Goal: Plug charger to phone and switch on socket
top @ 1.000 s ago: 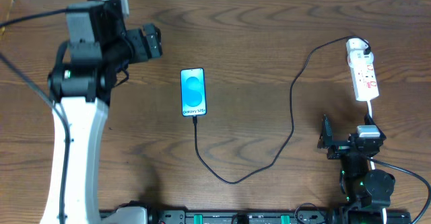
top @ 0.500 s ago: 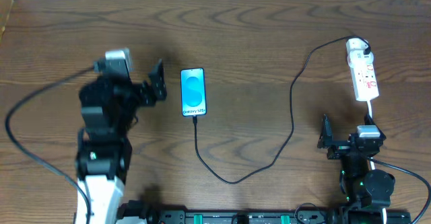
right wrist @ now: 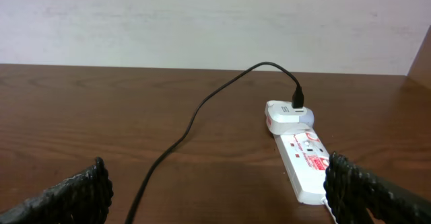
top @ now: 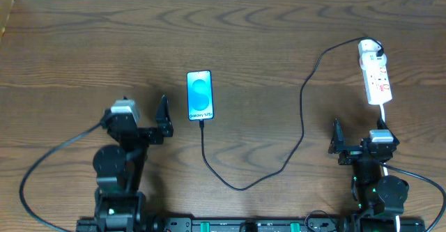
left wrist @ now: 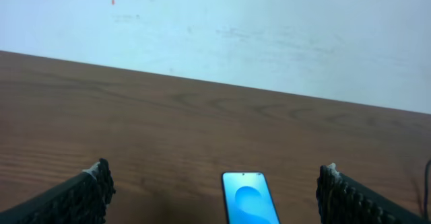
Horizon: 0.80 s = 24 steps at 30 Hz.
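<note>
The phone [top: 200, 95] lies face up at the table's middle, blue screen lit; it also shows in the left wrist view [left wrist: 250, 198]. The black charger cable [top: 302, 124] meets the phone's bottom edge, loops toward the front and runs right to the white socket [top: 377, 77]. Its plug head [right wrist: 298, 105] sits in a white adapter at the socket's far end [right wrist: 306, 163]. My left gripper [top: 141, 124] is open and empty, front-left of the phone [left wrist: 214, 207]. My right gripper [top: 359, 147] is open and empty, in front of the socket [right wrist: 215, 200].
The socket's white cord [top: 385, 113] runs from its near end toward my right arm. The table's far edge meets a pale wall [left wrist: 215, 35]. Dark arm bases stand along the front edge [top: 230, 225].
My left arm has pulled back from high at the far left and folded down toward the front edge, left of the phone. The right arm, phone, cable and socket have not moved.
</note>
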Motion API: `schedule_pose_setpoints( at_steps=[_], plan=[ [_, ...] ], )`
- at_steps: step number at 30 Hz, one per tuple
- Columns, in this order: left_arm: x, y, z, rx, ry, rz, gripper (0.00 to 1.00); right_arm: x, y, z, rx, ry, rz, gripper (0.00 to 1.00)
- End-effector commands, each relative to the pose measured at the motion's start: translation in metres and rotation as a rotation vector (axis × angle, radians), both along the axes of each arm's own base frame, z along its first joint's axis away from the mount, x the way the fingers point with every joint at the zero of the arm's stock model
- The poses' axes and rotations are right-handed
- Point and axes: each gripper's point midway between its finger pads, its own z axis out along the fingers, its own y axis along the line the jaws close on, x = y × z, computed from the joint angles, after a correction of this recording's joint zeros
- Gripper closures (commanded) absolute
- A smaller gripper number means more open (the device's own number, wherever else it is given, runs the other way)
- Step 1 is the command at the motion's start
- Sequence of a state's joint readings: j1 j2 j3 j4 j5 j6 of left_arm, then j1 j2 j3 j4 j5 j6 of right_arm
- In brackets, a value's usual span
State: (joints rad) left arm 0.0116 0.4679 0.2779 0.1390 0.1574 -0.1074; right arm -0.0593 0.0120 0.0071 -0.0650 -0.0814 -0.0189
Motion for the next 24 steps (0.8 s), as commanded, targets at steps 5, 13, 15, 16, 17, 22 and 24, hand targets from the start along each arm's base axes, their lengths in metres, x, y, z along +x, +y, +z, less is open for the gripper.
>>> schedule_pose_setpoints(
  at_steps=[5, 13, 15, 16, 17, 22, 24],
  plan=[
    [-0.015, 0.011, -0.023, 0.017, -0.043, 0.063, 0.03, 0.0, 0.002, 0.0, 0.007, -0.001, 0.007, 0.01],
    [-0.025, 0.017, -0.036, 0.019, -0.101, 0.096, 0.03, 0.0, 0.002, 0.0, 0.007, -0.001, 0.007, 0.01],
    [-0.026, 0.017, -0.038, 0.018, -0.111, 0.096, 0.03, 0.0, 0.002, 0.0, 0.007, -0.001, 0.007, 0.01],
    [-0.026, 0.017, -0.04, 0.018, -0.114, 0.095, 0.04, 0.0, 0.002, 0.0, 0.007, -0.001, 0.007, 0.01],
    [-0.027, 0.016, -0.042, 0.018, -0.112, 0.095, 0.03, 0.0, 0.002, 0.0, 0.007, -0.001, 0.007, 0.01],
    [-0.031, 0.018, -0.052, 0.02, -0.074, 0.102, 0.03, 0.0, 0.002, 0.0, 0.007, -0.001, 0.007, 0.01],
    [-0.033, 0.018, -0.063, 0.021, -0.033, 0.101, 0.03, 0.0, 0.002, 0.0, 0.007, -0.001, 0.007, 0.01]
  ],
)
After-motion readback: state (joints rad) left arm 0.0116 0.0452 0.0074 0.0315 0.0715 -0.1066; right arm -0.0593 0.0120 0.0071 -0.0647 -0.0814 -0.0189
